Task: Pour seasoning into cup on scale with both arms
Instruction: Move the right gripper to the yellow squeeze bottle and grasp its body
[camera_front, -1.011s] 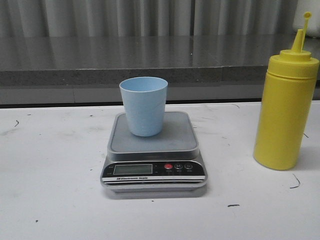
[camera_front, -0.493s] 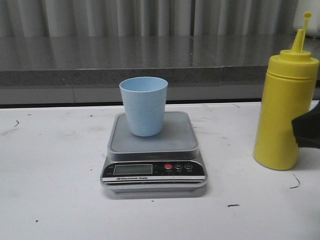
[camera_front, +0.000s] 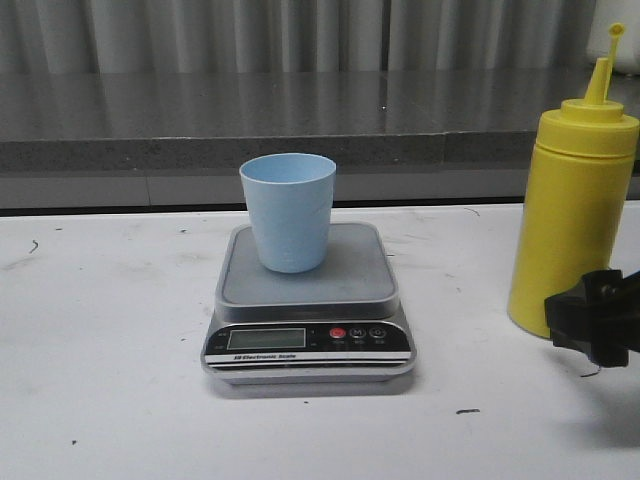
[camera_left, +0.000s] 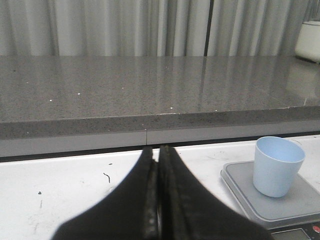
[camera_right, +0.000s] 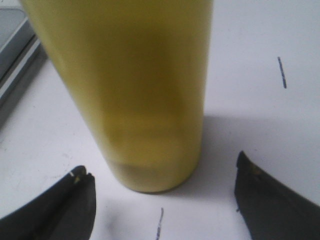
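Observation:
The pale blue cup (camera_front: 288, 211) stands upright on the grey platform of the scale (camera_front: 345, 284), whose black panel faces me; the left wrist view shows the cup (camera_left: 277, 165) and the scale (camera_left: 242, 185) as well. The yellow seasoning bottle (camera_front: 572, 205) stands upright on the table at the right. My right gripper (camera_front: 592, 325) is low at the bottle's base, just in front of it. In the right wrist view this gripper (camera_right: 162, 172) is open, with the seasoning bottle (camera_right: 132, 85) just beyond its fingertips, untouched. My left gripper (camera_left: 158, 152) is shut and empty, left of the scale.
A white table (camera_front: 100, 350) with small dark marks carries everything. Behind it runs a grey stone ledge (camera_front: 200, 120) with pale curtains above. A white object (camera_left: 310, 40) sits on the ledge at the far right of the left wrist view.
My right gripper has come into the front view from the right edge and dropped lower, moving left to the bottle's base. The cup, scale and bottle have not moved.

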